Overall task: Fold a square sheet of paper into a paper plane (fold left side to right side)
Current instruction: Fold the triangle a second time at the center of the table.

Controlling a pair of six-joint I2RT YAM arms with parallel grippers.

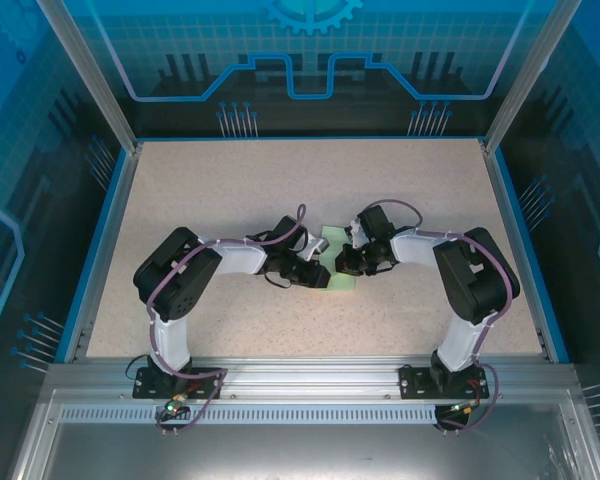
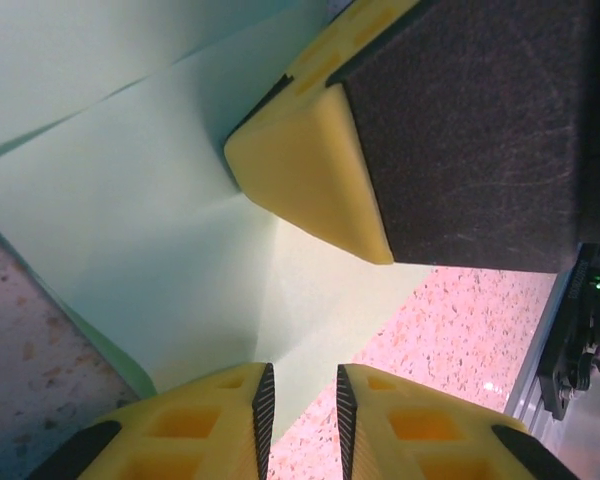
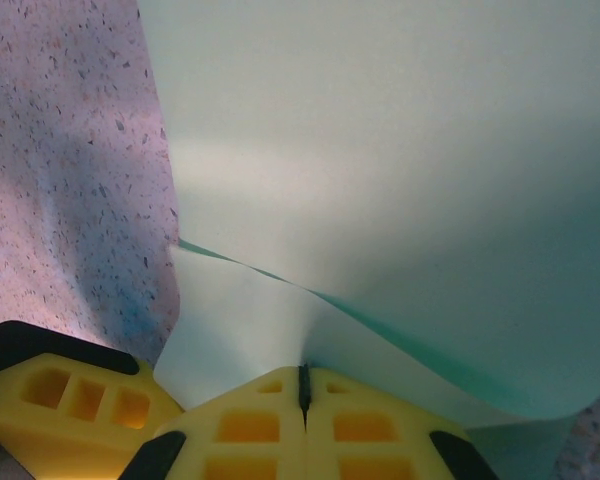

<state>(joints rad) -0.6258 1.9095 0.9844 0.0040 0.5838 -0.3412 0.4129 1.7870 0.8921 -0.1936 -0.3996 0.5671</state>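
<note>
The sheet of paper [image 1: 332, 241] lay near the middle of the table [image 1: 280, 190], between the two arms. It was not flat. From the right wrist camera one pale green layer rose and bowed over another, and a soft ridge ran down to the fingertips.

The right gripper [image 3: 303, 385] was closed tight with no gap between its jaws, and it appeared to pinch the paper at that ridge. The left gripper [image 2: 305, 390] sat just beside it. Its jaws stood a little apart, and a corner of the sheet reached into the narrow gap. Nothing seemed clamped there.

The fold looked only partly formed, so the likeliest risk was a crooked crease. If the raised layer were carried across while the lower one slid on the smooth table, the edges would not meet. A single small pinch point could also let the thin paper slip out, or wrinkle or tear it if pulled sideways. With the two grippers so close, they might bump each other.
</note>
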